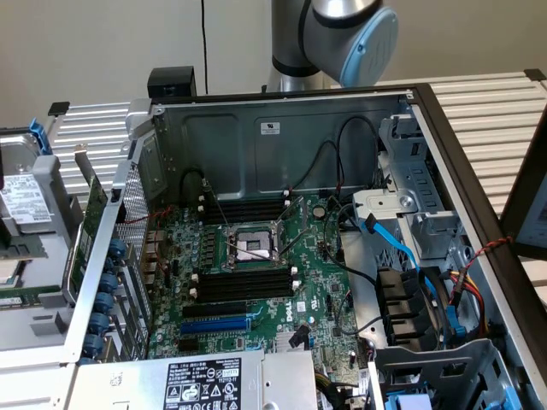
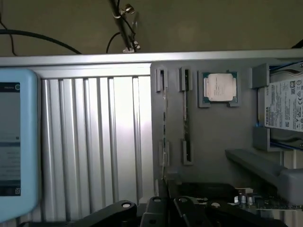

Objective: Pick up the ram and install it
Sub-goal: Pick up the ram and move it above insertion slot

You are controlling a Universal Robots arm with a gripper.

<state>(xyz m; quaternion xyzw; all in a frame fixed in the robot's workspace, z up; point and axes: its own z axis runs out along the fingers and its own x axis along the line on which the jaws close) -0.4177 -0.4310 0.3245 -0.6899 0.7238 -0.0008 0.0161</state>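
Slatted aluminium table (image 1: 487, 111) below and a plain beige wall behind: that is my backdrop in the exterior view. The grey holder (image 1: 34, 282) sits on the table with a hard drive (image 1: 26, 201) lying in it. The open computer case (image 1: 282, 145) stands just beside the holder, its motherboard (image 1: 316, 256) bare. The black memory slots (image 1: 244, 282) look unfilled next to the CPU socket (image 1: 252, 245). The arm (image 1: 359, 34) rises on the far side of the case from the holder.

In the wrist view I look down on the holder. The ram (image 2: 164, 118) is held on edge in the gripper's fingers above its narrow slot and reads as a thin greenish line. A second stick (image 2: 186, 118) stands in the slot just beside it, and a processor chip (image 2: 220, 87) lies further along the holder. The gripper (image 2: 166, 210) hangs above the holder, roughly in line with the ram. Its dark fingers are drawn together, with the ram clamped between them. The ram is already lifted.

I judge the ram light, stiff and thin — easy to carry, but easy to crack if it is bent or twisted. Its flat faces are smooth, so an off-centre pinch could let it pivot. I would hold it across the two faces near the middle of the exposed long edge, leaving the contact edge free.
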